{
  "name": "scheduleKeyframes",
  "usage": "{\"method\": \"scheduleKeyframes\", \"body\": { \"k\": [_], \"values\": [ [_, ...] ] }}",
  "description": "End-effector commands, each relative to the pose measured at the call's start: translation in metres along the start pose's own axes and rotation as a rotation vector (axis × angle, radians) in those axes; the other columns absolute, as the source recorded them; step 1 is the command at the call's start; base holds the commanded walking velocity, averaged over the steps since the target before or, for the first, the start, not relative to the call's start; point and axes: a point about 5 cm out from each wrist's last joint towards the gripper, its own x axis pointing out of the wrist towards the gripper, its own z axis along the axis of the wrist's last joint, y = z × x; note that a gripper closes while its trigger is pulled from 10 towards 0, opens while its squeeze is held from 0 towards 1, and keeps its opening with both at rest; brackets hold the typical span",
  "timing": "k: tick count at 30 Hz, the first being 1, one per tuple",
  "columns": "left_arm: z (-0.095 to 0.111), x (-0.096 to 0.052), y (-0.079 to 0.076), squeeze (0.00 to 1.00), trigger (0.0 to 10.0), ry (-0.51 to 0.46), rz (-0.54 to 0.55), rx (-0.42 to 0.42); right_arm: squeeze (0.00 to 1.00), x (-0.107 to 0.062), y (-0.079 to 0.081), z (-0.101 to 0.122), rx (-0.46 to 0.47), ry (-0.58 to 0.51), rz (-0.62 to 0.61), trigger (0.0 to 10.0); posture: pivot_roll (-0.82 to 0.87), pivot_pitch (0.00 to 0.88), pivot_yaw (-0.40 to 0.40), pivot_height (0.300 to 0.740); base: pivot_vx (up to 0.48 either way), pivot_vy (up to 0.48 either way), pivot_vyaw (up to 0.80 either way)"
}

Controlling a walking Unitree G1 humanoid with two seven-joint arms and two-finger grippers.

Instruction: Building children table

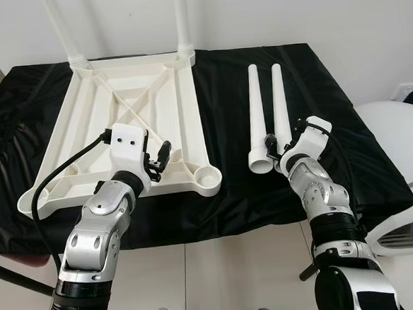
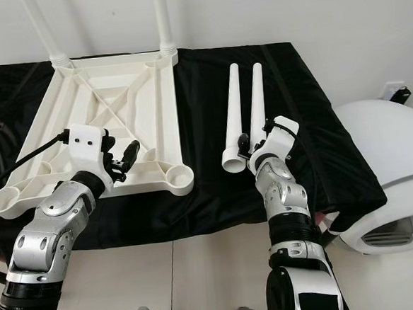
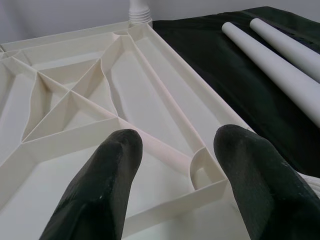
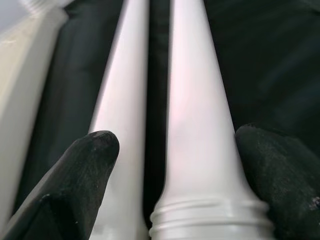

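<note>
A black cloth [image 1: 330, 104] by a white wall is being occupied by an upturned tabletop [image 1: 126, 118] and two loose legs [image 1: 267, 115]. The left gripper [image 1: 159, 160] is being held wide over the tabletop, the right gripper [image 4: 170, 165] wide around one leg.

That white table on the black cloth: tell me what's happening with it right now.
The robot is putting together a small white table top that lies upside down on a black-covered table. Two legs already stand in its far corners; the near sockets are empty. The right gripper, fingers open, is at the threaded end of one of two loose legs lying beside the top. The left gripper hovers open over the top's near edge.
</note>
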Motion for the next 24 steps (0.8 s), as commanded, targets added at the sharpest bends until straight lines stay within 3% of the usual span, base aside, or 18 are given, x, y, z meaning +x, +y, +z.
{"method": "scheduleKeyframes", "body": {
  "k": [1, 5, 12, 24],
  "values": [
    [0.003, 0.0, -0.004, 0.0, 10.0, -0.003, -0.046, -0.002, 0.0, -0.001, 0.001, -0.004, 0.005, 0.019, 0.014, 10.0, -0.01, 0.05, 0.062, 0.74, 0.0, 0.0, 0.0],
    [0.003, 0.001, -0.006, 0.0, 10.0, -0.006, -0.047, -0.011, 0.0, -0.005, 0.009, 0.004, -0.01, -0.049, 0.088, 10.0, -0.02, 0.048, 0.06, 0.74, 0.0, 0.0, 0.0],
    [0.004, 0.002, -0.007, 0.0, 10.0, -0.011, -0.046, -0.014, 0.0, -0.004, 0.007, 0.007, -0.053, -0.065, 0.061, 10.0, -0.02, 0.043, 0.055, 0.74, 0.0, 0.0, 0.0],
    [0.004, 0.002, -0.01, 0.0, 10.0, -0.017, -0.047, -0.021, 0.0, 0.004, 0.018, 0.007, -0.073, -0.001, 0.101, 10.0, -0.01, 0.036, 0.044, 0.74, 0.0, 0.0, 0.0]
  ]
}}
